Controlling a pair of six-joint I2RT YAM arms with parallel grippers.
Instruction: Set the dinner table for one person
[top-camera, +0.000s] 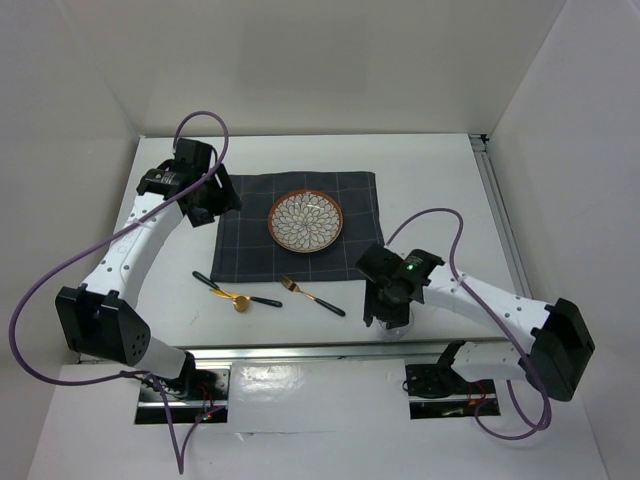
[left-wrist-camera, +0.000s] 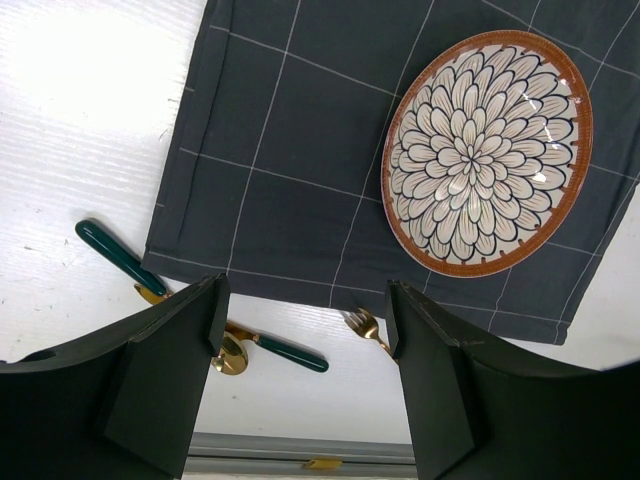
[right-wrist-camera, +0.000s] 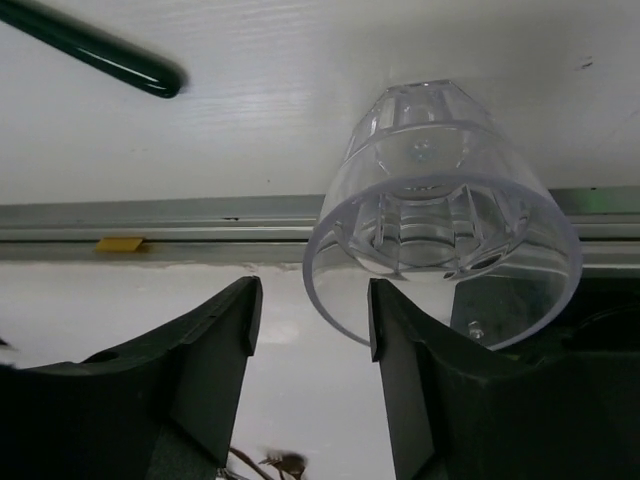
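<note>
Your dinner table (top-camera: 440, 190) fills the overhead view, a white top with metal rails along its near and right edges, and everything else sits on it in front of the two arm bases. The dark checked placemat (top-camera: 240, 250) lies flat around the middle, so that part looks done. The flowered plate (top-camera: 307, 221) with the brown rim rests around the middle of the mat, and I would count it as placed too. Your left gripper (left-wrist-camera: 305, 300) hangs over the placemat's left edge with its jaws wide apart and nothing between them. Your right gripper (right-wrist-camera: 312, 300) is down at the near rail, at the clear glass (right-wrist-camera: 440, 150). One finger sits outside the rim and the other shows through the glass wall, with a gap visible on the outer side, so read it as closing and straddling the rim, not yet gripping. The glass stands off the mat, right by the rail, so it needs carrying up beside the plate. The fork (top-camera: 312, 296), the gold spoon (top-camera: 241, 303) and a second green-handled piece (top-camera: 207, 281) lie loose on bare table just on your side of the mat. The last two appear to touch, and I cannot tell what the second piece is. By my reckoning you are under halfway: the glass and all the cutlery remain.
</note>
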